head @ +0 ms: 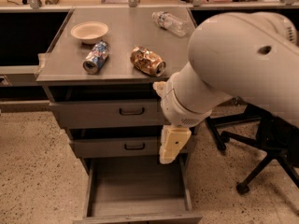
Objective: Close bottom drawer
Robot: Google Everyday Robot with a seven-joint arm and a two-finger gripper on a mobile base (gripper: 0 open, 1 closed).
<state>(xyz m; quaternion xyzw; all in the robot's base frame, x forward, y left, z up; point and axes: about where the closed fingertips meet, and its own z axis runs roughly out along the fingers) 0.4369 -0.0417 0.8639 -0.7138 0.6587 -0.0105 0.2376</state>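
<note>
The bottom drawer point(135, 183) of the grey metal cabinet stands pulled far out, its deep plain tray open toward me; its front panel runs along the lower frame edge and its handle is out of view. My gripper point(171, 146) hangs from the big white arm over the drawer's right rear corner, in front of the middle drawer point(133, 146). The top drawer point(110, 112) above it shows a black handle.
On the cabinet top point(121, 41) lie a beige bowl point(89, 31), a blue can point(95, 57) on its side, a brown can point(147, 61) on its side and a plastic bottle point(170, 23). A black office chair base point(261, 157) stands right of the cabinet. Speckled floor on the left.
</note>
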